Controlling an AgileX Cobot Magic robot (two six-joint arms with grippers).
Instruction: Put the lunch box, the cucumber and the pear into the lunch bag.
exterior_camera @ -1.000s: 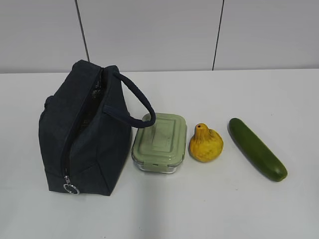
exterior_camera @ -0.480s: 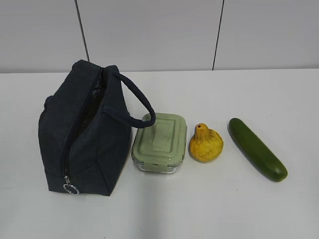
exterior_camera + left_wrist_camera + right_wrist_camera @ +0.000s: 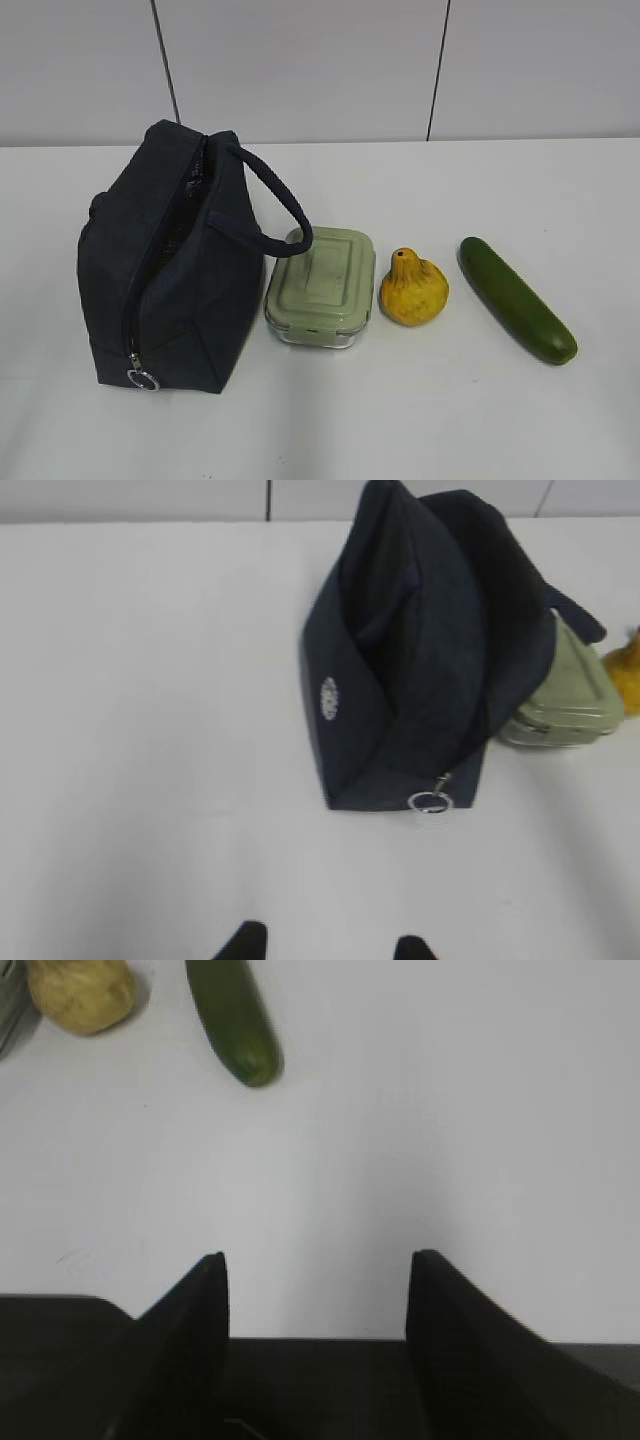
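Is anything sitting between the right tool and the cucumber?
Nothing visible. In the right wrist view only bare table lies between the open right tool and the cucumber. The pear sits off to the cucumber's side, out of that line.

Navy lunch bag (image 3: 170,265), sage-lidded lunch box (image 3: 322,285), yellow-orange pear (image 3: 413,288), green cucumber (image 3: 516,298).

1. No word, number or brand name can be read anywhere from where I stand.
2. The boxy dark navy fabric lunch bag (image 3: 410,670) carries a small round white emblem (image 3: 328,698) on its side panel, seen from the left wrist camera; it is too blurred to make out any letters or figure in it.
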